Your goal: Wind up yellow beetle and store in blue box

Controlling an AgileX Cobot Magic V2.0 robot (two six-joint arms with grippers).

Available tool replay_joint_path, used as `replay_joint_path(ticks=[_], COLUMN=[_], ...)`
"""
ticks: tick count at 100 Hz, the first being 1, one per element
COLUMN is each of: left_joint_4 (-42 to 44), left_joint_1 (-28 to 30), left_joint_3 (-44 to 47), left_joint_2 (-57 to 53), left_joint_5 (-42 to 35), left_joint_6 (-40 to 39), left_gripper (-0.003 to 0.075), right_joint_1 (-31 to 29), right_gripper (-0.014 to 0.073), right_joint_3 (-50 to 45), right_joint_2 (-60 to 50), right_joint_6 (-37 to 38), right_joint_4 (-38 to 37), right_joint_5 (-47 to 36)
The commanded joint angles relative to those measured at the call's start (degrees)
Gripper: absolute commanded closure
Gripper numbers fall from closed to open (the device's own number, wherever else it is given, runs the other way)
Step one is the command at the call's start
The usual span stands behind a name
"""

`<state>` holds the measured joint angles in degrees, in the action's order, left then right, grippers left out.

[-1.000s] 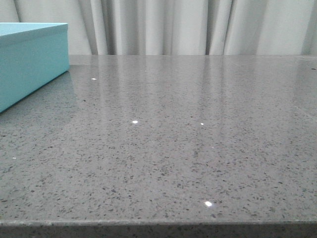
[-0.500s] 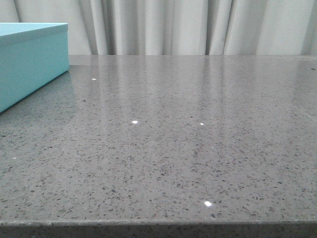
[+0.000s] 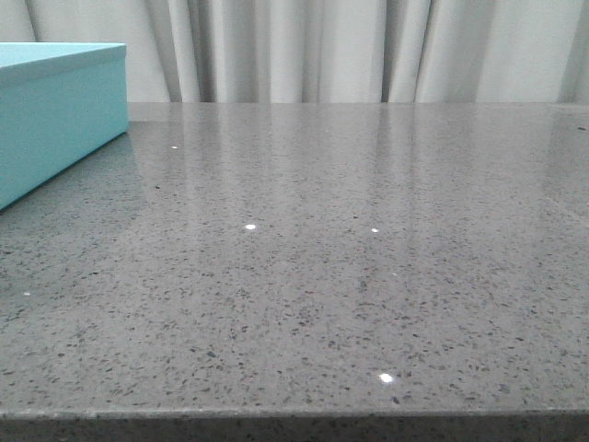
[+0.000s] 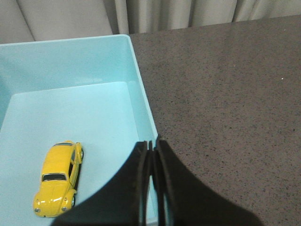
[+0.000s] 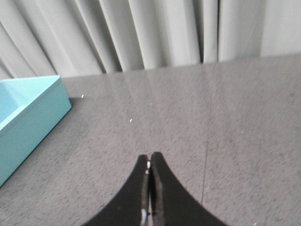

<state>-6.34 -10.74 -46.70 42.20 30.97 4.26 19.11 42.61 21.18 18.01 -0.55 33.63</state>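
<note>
The yellow beetle (image 4: 57, 179) lies on the floor of the open blue box (image 4: 70, 108), on its wheels, apart from the walls. My left gripper (image 4: 151, 143) hangs above the box's near right wall, shut and holding nothing, with the car off to one side of it. The blue box (image 3: 55, 115) stands at the far left of the front view; its inside is hidden there. Over the bare grey table my right gripper (image 5: 149, 157) is shut and empty, with the blue box (image 5: 26, 117) off to its side. Neither gripper shows in the front view.
A speckled grey stone table (image 3: 350, 258) stretches from the box to the right, its front edge at the bottom of the front view. Pale pleated curtains (image 3: 322, 46) hang behind the table's far edge.
</note>
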Motion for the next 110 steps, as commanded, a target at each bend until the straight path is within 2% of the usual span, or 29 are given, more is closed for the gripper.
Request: replay_joint_path(ticks=[1,31,60,110], left_joint_4=[-0.79,-0.79,-0.79,-0.79], left_joint_1=[-0.93,-0.93,-0.93,-0.93], left_joint_3=[1.87,13.21,20.34,21.65], left_joint_2=[-3.01,-11.88,-20.83,-22.97], left_joint_5=[-7.51,-12.30,-12.99,-13.36], left_joint_6=[0.11,0.11,0.11,0.11], left_gripper=[0.0741,0.0741,0.0741,0.0741], right_joint_1=[0.02,0.02,0.02,0.02], right_gripper=[0.0660,0.0660,0.0660,0.0660], right_joint_3=[-1.08,-8.91,-14.36,-14.70], right_joint_2=[-2.17,-11.20,-18.37,-19.19], right_joint_6=[-0.79,-0.79,-0.79,-0.79], right_joint_4=[-3.25,-6.66,-9.99,-10.10], right_joint_5=[-7.55,-9.84,-11.35,-11.28])
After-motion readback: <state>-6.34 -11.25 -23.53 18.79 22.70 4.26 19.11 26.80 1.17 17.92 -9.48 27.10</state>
